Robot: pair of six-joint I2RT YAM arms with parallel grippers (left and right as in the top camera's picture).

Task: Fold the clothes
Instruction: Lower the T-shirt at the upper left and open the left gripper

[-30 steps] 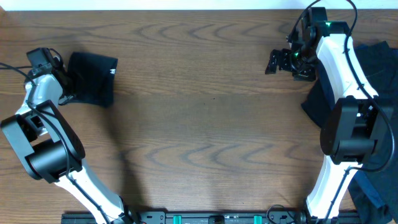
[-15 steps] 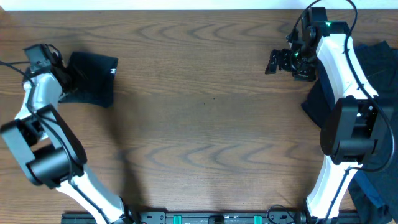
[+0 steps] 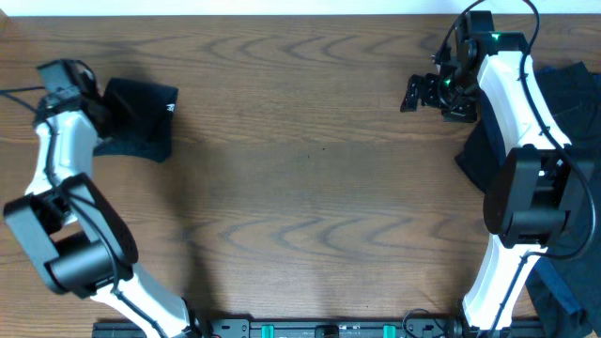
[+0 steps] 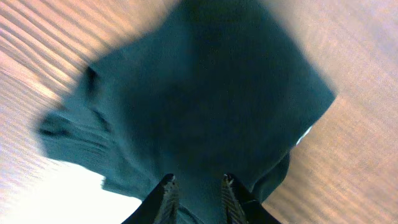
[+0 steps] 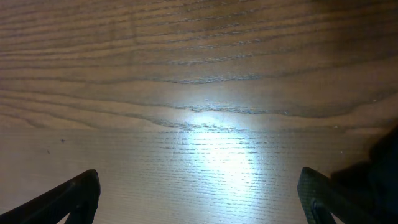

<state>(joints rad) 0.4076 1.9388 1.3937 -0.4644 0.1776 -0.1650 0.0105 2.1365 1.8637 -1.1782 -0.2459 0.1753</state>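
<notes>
A folded dark navy garment with a small white label lies at the table's far left. It fills the left wrist view. My left gripper is at the garment's left edge, its fingers close together with a thick fold of the cloth between them. My right gripper is wide open and empty over bare wood at the far right. A pile of dark clothes lies behind the right arm.
More dark cloth hangs at the table's front right corner. A dark cloth edge shows just right of my right gripper. The wooden table stretches between the two arms.
My left wrist has swung a little toward the far edge, staying at the folded garment. The garment and the right arm have not visibly moved.
</notes>
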